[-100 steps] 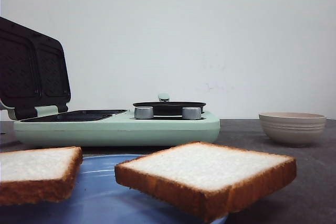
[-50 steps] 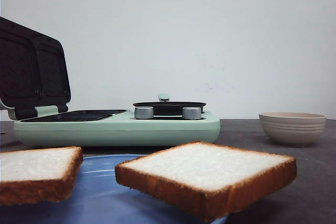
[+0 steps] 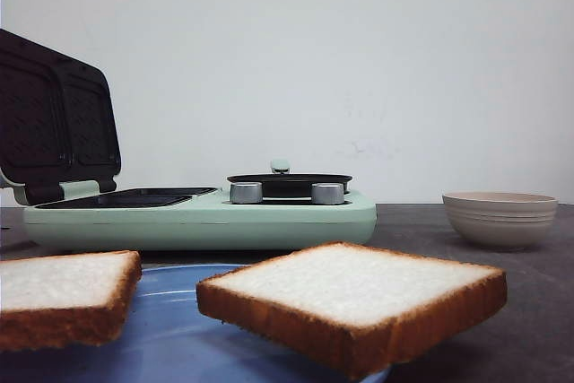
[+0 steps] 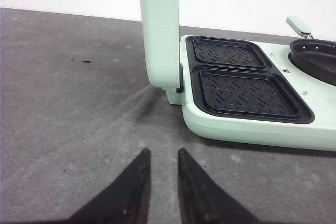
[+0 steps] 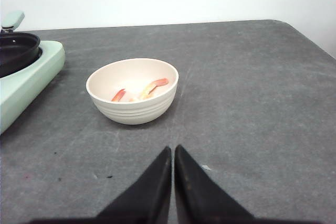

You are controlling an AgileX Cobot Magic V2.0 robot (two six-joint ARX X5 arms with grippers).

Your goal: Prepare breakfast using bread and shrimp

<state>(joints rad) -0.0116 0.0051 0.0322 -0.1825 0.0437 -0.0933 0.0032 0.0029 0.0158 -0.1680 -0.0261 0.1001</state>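
Observation:
Two slices of bread lie on a blue plate (image 3: 170, 334) close to the front camera, one at the left (image 3: 63, 298), one at the right (image 3: 354, 298). Pink-orange shrimp (image 5: 152, 86) lie inside a beige ribbed bowl (image 5: 131, 109), a short way ahead of my right gripper (image 5: 172, 148), which is shut and empty above the grey table. My left gripper (image 4: 163, 151) hovers over bare table beside the green sandwich maker (image 4: 252, 127), its fingers a narrow gap apart with nothing between them. Neither gripper shows in the front view.
The sandwich maker (image 3: 197, 221) has its lid (image 3: 54, 123) standing open, baring two black ribbed plates (image 4: 247, 93). A small black pan (image 3: 289, 182) sits on its right end. The bowl (image 3: 500, 221) stands right of it. The table's far right edge (image 5: 315, 38) is close.

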